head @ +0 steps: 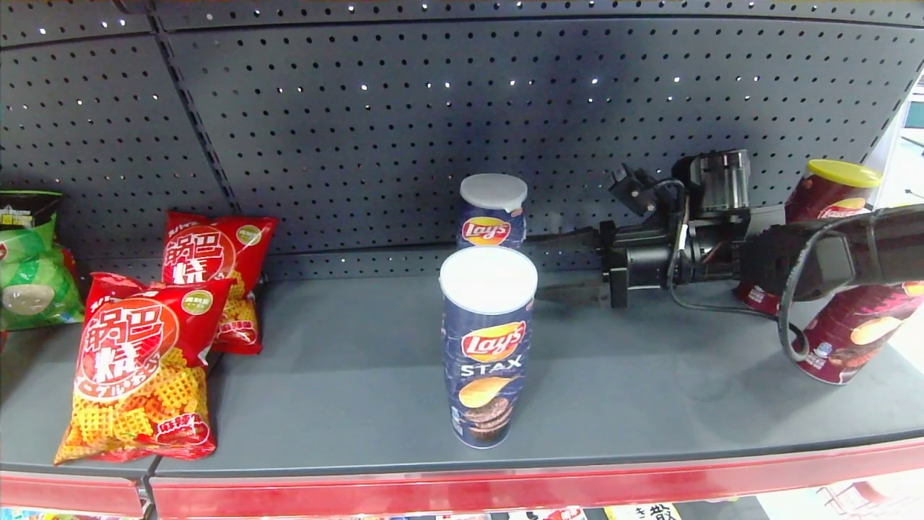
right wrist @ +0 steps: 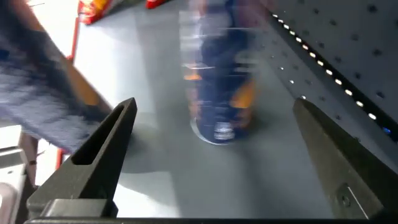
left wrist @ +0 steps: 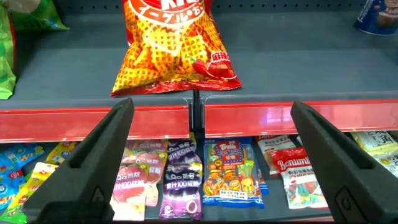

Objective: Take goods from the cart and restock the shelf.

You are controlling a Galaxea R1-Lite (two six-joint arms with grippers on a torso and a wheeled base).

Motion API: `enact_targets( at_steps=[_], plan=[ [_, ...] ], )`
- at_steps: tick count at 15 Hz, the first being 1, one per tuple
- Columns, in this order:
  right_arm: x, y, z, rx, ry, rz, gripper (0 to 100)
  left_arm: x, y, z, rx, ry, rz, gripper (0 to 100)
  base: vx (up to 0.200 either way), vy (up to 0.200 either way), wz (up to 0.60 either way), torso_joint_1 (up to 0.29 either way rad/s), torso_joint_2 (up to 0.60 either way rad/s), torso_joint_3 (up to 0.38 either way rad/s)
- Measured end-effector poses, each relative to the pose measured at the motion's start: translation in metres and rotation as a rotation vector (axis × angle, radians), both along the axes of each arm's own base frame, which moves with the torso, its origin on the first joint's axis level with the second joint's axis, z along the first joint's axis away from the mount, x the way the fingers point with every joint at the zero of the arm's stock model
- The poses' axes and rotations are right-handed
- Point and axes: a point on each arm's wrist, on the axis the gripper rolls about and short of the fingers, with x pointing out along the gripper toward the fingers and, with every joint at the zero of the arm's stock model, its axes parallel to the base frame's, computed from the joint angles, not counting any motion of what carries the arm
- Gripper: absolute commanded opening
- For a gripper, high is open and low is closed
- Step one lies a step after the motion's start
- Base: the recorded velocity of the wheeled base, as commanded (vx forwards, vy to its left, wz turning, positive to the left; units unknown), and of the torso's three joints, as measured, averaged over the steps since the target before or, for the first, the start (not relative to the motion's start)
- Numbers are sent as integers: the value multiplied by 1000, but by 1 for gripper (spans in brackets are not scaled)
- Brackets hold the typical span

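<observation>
At the far left of the grey shelf [head: 346, 375] a green snack bag [head: 29, 267] sat beside two red snack bags, one at the front edge [head: 137, 375] and one behind it [head: 216, 282]. The left gripper [left wrist: 211, 107] hung low in front of the shelf's red rail [left wrist: 261, 118], facing the front red bag, its fingers spread wide and holding nothing.

At mid-shelf two blue chip canisters stood upright in a row running front to back: the front blue canister [head: 487, 347] near the rail, the rear blue canister [head: 493, 213] close to the pegboard back [head: 361, 108]. Both wore white lids. Just right of the rear one, the right gripper [head: 559, 267] lay level above the shelf with its fingers wide apart and empty, pointing at that canister. Whether a fingertip touched it could not be told. Farther right stood two dark red canisters, the rear red canister [head: 830, 191] yellow-lidded, the front red canister [head: 852, 332] partly behind the arm.

The restocking looked part done, with the blue canisters already on the shelf. Such a canister is likely light and stiff-walled but smooth, tall and easy to topple. A hold across the middle of the body, below the lid, would suit it best, since squeezing near the thin lid could pop it and a nudge high up could tip the tube into its neighbour
</observation>
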Motion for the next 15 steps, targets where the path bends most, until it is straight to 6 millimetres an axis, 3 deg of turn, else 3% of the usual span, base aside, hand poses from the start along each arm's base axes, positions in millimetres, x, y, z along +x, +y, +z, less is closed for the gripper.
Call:
enact_targets(
  at_steps=[6,15],
  plan=[
    [-21,7,5,-2,0,35,100,0,0,0,0,0,0,100,0,0,0,0,0,0],
    [-45,-3,5,-11,17,40,100,0,0,0,0,0,1,100,0,0,0,0,0,0]
  ],
)
